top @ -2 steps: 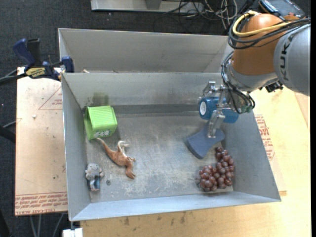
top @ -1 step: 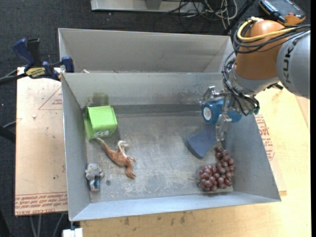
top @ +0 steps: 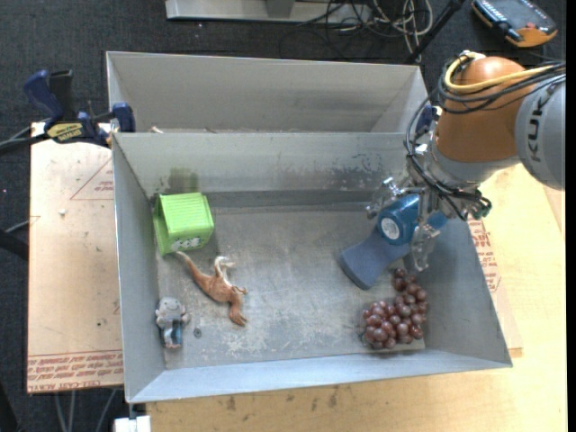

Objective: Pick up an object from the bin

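The gripper (top: pixel 407 234) is low in the bin (top: pixel 270 165), at the right side, near the right wall and approx. halfway between back and front. It is directly at the upper end of a blue tool (top: pixel 364 261). This tool has a round blue handle with a white disc on its end, and a wider grey-blue flat part which lies on the floor, down-left of the gripper. The handle end is tilted up against the gripper. If the claw is released or clenched on the handle, I cannot tell, because the wrist and cables partly cover this place.

Just in front of the gripper, at the front right corner, lies a bunch of dark red grapes (top: pixel 394 313), very near to the tool but apart from it.

Other things are well apart, on the left side: a green box (top: pixel 184 221) at the left wall, a brown lizard (top: pixel 218 286) in front of it, and a small grey figure (top: pixel 170 320) in the front left corner.
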### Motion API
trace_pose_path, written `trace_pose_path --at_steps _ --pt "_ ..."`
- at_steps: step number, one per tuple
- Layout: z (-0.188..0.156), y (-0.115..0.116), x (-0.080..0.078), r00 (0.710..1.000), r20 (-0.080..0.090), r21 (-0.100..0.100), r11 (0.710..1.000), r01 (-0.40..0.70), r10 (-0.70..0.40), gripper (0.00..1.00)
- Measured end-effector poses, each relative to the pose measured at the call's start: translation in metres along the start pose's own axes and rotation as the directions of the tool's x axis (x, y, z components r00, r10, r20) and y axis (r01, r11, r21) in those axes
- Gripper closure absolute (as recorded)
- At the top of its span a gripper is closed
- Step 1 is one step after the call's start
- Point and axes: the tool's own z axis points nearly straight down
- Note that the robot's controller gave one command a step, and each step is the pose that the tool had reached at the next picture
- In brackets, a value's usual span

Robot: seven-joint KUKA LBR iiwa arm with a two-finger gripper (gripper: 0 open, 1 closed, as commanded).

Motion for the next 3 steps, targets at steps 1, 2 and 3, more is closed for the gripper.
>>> trace_pose_path --at_steps 1,2,3 --pt "0.049 0.005 0.015 0.986 0.025 -0.009 0.986 0.165 -0.165 1.00" --pt "0.049 0.005 0.015 0.986 0.025 -0.009 0.986 0.165 -0.164 1.00" --pt "0.008 0.020 0.041 0.989 -0.001 -0.007 0.989 0.149 -0.149 1.00"
